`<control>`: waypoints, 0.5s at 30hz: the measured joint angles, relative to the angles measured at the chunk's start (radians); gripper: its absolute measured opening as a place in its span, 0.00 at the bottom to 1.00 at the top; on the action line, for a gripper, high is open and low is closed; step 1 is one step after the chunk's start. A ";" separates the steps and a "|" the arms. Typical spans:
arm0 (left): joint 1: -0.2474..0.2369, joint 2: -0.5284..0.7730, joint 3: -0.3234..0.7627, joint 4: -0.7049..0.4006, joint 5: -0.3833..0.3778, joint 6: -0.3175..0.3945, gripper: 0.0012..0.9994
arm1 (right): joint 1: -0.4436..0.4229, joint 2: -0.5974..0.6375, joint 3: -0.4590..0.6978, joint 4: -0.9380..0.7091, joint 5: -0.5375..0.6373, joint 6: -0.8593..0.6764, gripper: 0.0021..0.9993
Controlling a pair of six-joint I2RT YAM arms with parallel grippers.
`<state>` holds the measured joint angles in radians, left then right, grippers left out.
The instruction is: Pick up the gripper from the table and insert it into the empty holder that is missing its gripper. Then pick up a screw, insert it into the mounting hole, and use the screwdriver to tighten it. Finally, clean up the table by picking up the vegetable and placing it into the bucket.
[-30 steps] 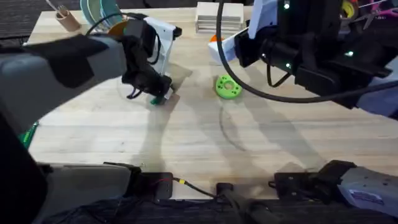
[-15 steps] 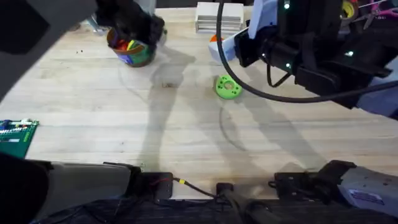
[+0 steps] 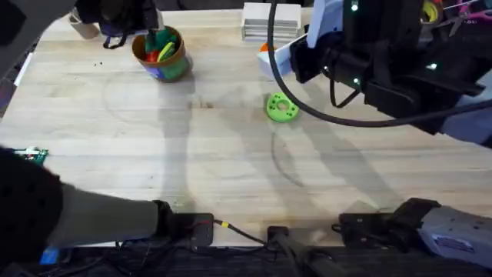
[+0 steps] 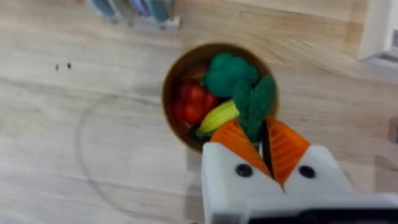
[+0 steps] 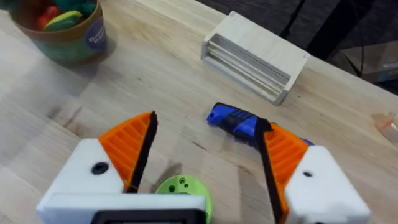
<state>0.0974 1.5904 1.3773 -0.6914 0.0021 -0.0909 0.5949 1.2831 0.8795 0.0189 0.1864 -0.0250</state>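
**Now over the bucket: leafy toy pinched and ready to drop**

Right at the far left of the table, the left gripper (image 4: 268,144) hangs directly above the bucket (image 3: 174,68), and its 2 orange ribbed pads (image 4: 231,146) are pressed nearly together on the vegetable (image 4: 256,104), a dark green leafy piece poking out past the fingertips. Under it the tub already carries a green broccoli-like toy (image 4: 227,73), a red piece (image 4: 189,102) and a yellow corn cob (image 4: 219,116).

That leafy piece looks featherweight and a bit soft, so a light pinch on its lower end seems enough; squeezing harder would gain nothing. It should fall freely once released, though a light toy could cling to the ribbing for a beat, I'd judge. The bucket itself looks light too, so a nudge against its rim might slide it.

Over on the right, the right gripper (image 5: 205,140) hovers with fingers spread wide and nothing between them. Beneath it lie the blue screwdriver (image 5: 239,121) and the bright green ring disc (image 3: 281,107), near a pale wooden block (image 5: 256,56) at the far edge.
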 joint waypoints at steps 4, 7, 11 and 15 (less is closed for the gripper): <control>0.026 0.054 0.000 0.000 -0.004 -0.100 0.02 | 0.000 0.000 0.000 0.000 0.000 0.000 0.99; 0.032 0.083 0.000 0.000 -0.037 -0.150 0.02 | 0.000 0.000 0.000 0.000 0.000 0.000 0.99; 0.033 0.094 0.000 0.017 -0.086 -0.203 0.02 | 0.000 0.000 0.000 0.000 0.000 0.000 0.99; 0.033 0.092 0.000 0.056 -0.109 -0.227 0.02 | 0.000 0.000 0.000 0.000 0.000 0.000 0.99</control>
<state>0.1307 1.6825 1.3773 -0.6357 -0.1067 -0.3184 0.5949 1.2828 0.8795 0.0189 0.1864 -0.0250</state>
